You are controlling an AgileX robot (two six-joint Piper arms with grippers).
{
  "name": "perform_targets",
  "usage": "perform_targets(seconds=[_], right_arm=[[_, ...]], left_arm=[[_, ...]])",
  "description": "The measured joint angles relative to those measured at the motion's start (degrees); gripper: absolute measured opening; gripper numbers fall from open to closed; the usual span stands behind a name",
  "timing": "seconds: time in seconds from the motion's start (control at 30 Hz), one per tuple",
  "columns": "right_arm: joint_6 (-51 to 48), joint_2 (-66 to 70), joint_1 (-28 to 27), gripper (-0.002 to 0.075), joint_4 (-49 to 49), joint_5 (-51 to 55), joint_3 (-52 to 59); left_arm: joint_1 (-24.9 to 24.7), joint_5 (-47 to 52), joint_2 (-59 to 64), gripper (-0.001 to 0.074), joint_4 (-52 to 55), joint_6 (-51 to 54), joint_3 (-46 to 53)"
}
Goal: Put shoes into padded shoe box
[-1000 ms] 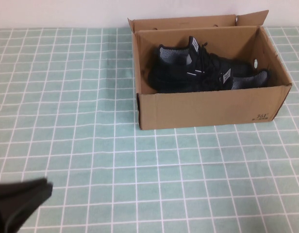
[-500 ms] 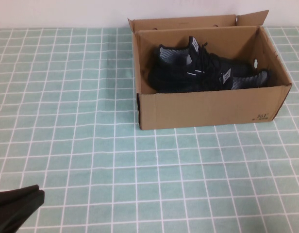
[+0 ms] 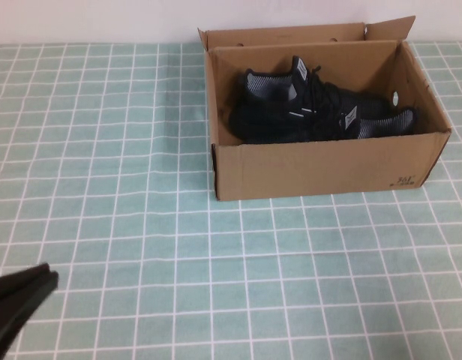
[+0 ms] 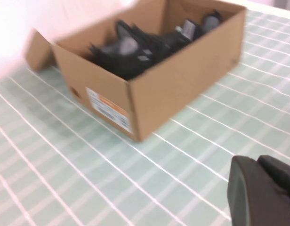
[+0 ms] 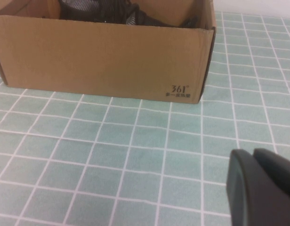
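The 2 shoes (image 3: 313, 112) lie together inside the 1 padded shoe box (image 3: 321, 169), both black knit with grey insoles showing, packed side by side along the box's length. The box stands open at the far right of the worktop (image 3: 141, 225), its flaps up along the back edge, small black print at the front right corner and a printed label on its left end wall. Nothing else rests on the green checked cloth covering the worktop.

The left gripper (image 3: 13, 304) sits low at the near left corner, well apart from the box; its fingers are together. The right gripper (image 5: 265, 188) shows only in its own wrist view, near the box's front right corner, fingers likewise together.
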Motion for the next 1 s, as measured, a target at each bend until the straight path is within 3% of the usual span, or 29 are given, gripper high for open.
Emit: perform_targets(seconds=[0.33,0.47,0.8,1.0], right_arm=[[0.0,0.0,0.0,-0.0007,0.0,0.0,0.0],[0.0,0.0,0.0,-0.0007,0.0,0.0,0.0],[0.0,0.0,0.0,-0.0007,0.0,0.0,0.0],[0.0,0.0,0.0,-0.0007,0.0,0.0,0.0]], left_arm=[[18.2,-19.7,-3.7,-0.0004,-2.2,0.0,14.2],[23.1,-25.6,-7.8,-0.0004,-2.7,0.1,19.8],[35.0,-26.1,-19.4,-0.0004,-7.3,0.4,27.6],[38.3,-17.3,-21.4,-0.0004,-7.9,1.6,27.7]])
